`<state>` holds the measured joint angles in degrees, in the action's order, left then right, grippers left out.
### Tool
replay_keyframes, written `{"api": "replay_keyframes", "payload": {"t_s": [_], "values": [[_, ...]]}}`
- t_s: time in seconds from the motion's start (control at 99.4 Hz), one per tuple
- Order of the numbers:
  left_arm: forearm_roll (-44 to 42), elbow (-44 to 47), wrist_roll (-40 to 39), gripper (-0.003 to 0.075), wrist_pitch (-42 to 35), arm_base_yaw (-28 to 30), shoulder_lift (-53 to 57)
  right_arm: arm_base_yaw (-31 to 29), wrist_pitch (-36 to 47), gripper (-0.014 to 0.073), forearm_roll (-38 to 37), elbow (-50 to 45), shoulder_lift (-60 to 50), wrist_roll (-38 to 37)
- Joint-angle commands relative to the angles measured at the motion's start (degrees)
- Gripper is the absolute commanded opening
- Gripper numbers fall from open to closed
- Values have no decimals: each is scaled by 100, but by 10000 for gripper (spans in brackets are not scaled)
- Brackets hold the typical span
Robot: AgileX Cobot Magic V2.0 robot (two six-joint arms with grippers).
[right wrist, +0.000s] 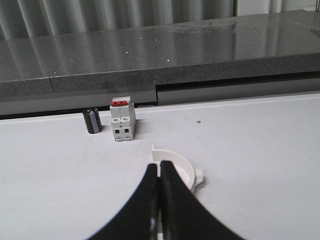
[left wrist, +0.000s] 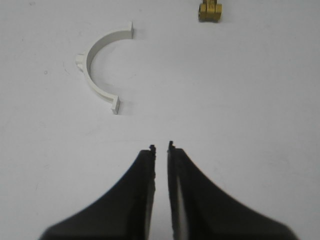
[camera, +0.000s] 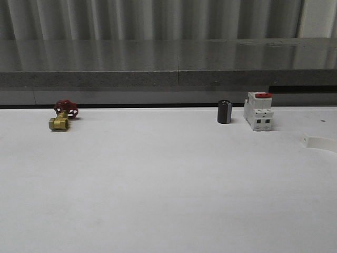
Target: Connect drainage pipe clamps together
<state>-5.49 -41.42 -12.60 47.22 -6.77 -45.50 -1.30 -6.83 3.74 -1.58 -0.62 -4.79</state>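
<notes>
Both grippers, left (left wrist: 161, 148) and right (right wrist: 159, 166), closed empty; right hides part of clamp (right wrist: 186, 168).

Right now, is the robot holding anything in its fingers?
No. The left gripper is shut on nothing, short of one clamp. The right gripper is shut too, with the other clamp lying just beyond it.

The left gripper (left wrist: 161, 147) points down at the white surface from above, its two dark fingers (left wrist: 142, 180) drawn together until only a thin slit separates the tips, with nothing between them. The right gripper (right wrist: 159, 165) is held low and reaches forward almost level with the table, its fingers (right wrist: 172, 192) pressed together along their whole length and gripping nothing. Both pairs of fingers taper from broad dark bases to narrow tips.
</notes>
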Motion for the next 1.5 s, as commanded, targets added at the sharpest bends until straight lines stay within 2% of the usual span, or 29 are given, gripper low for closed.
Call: {"api": "replay_keyframes", "payload": {"t_s": [0.0, 0.04, 0.091, 0.161, 0.352, 0.523, 0.634, 0.805, 0.976, 1.207, 1.489], "values": [[21, -208, 58, 321, -243, 12, -91, -5, 456, -118, -64, 90, -116, 6], [21, -208, 58, 431, -243, 12, -114, -5, 456, -118, -64, 90, -116, 6], [21, -208, 58, 530, -253, 12, -138, -5, 456, -118, -64, 90, -116, 6], [138, -208, 58, 594, -266, 12, -137, -5, 456, -118, -64, 90, -116, 6], [159, -254, 58, 586, -430, 72, -257, -5, 456, -118, -64, 90, -116, 6], [174, -760, 381, 586, -289, 498, -1144, -5, 456, -118, -64, 90, -116, 6], [414, -1219, 952, 586, -196, 918, -1877, -5, 456, -118, -64, 90, -116, 6], [1448, -2040, 2228, 586, -144, 1667, -3160, -5, 456, -118, -64, 90, -116, 6], [1547, -2714, 2869, 586, -144, 2150, -4253, -5, 456, -118, -64, 90, -116, 6], [1509, -3349, 3129, 586, -298, 2292, -5302, -5, 456, -118, -64, 90, -116, 6], [1509, -3642, 3299, 586, -572, 2281, -6137, -5, 456, -118, -64, 90, -116, 6]]}}
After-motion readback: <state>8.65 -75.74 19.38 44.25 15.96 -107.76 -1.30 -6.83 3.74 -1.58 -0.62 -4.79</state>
